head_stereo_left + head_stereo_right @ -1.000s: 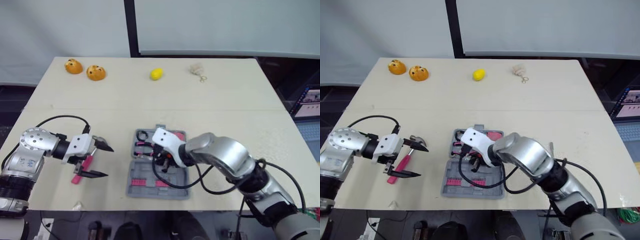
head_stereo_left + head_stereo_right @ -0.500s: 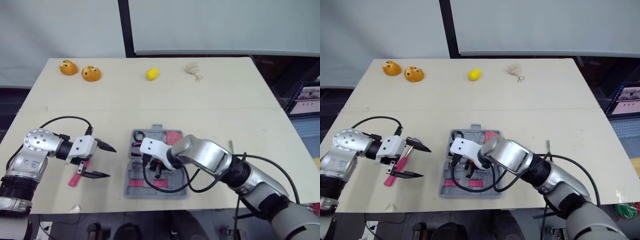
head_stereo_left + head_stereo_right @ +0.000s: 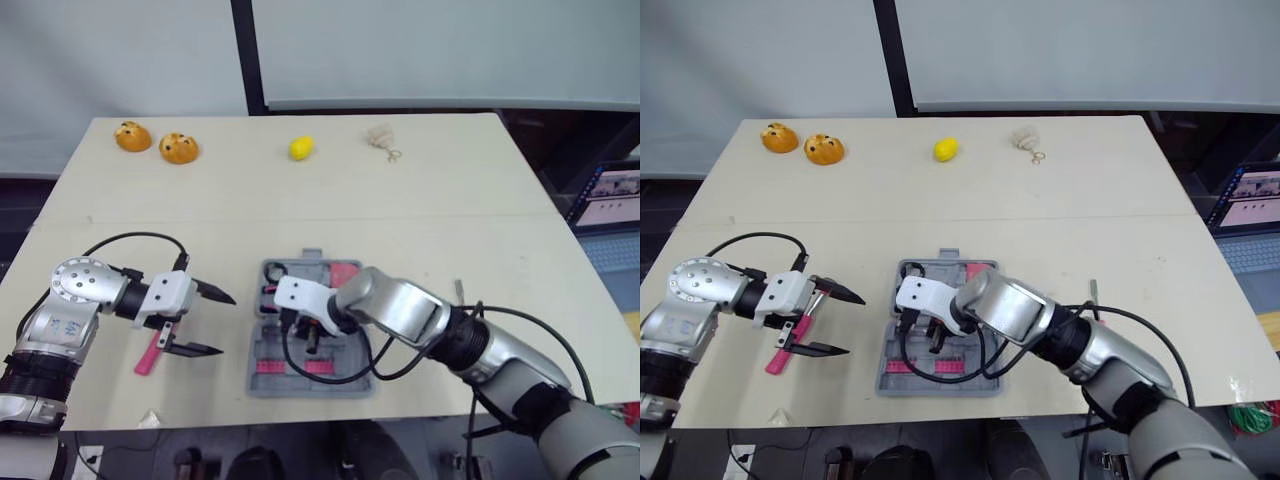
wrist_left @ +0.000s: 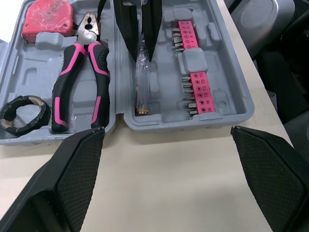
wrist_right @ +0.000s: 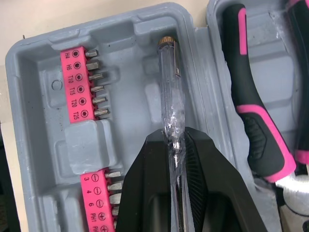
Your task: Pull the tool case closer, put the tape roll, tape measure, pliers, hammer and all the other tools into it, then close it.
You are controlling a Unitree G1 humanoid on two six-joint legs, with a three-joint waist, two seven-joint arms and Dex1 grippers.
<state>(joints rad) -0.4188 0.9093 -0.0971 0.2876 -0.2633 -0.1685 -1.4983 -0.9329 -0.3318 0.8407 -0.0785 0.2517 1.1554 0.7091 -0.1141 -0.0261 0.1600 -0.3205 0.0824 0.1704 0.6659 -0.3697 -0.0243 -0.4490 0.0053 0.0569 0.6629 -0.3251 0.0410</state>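
The gray tool case (image 4: pixel 227 104) lies open and flat on the table (image 3: pixel 400 220), near the front edge and in the middle.

One half of the case has three things in it: one red tape measure (image 4: pixel 47 19), one pair of pliers (image 4: pixel 88 28) with pink and black handles, and one black tape roll (image 4: pixel 25 99). The pliers lie beside the other two.

The other half has two pink strips of bits (image 4: pixel 186 34), one after the other. Next to them is a long groove. One clear screwdriver (image 5: pixel 170 82) is over that groove. The right gripper (image 5: pixel 174 137) pinches the screwdriver between its two fingers. I cannot tell if the screwdriver rests in the groove.

The left gripper (image 3: pixel 225 325) is just left of the case. Its fingers are spread wide and hold nothing. One pink hammer (image 3: pixel 148 355) lies on the table under it, outside the case.

At the far edge of the table sit two orange round things (image 3: pixel 133 136), one yellow lemon (image 3: pixel 301 148) and one small beige thing (image 3: pixel 380 137) with a ring.
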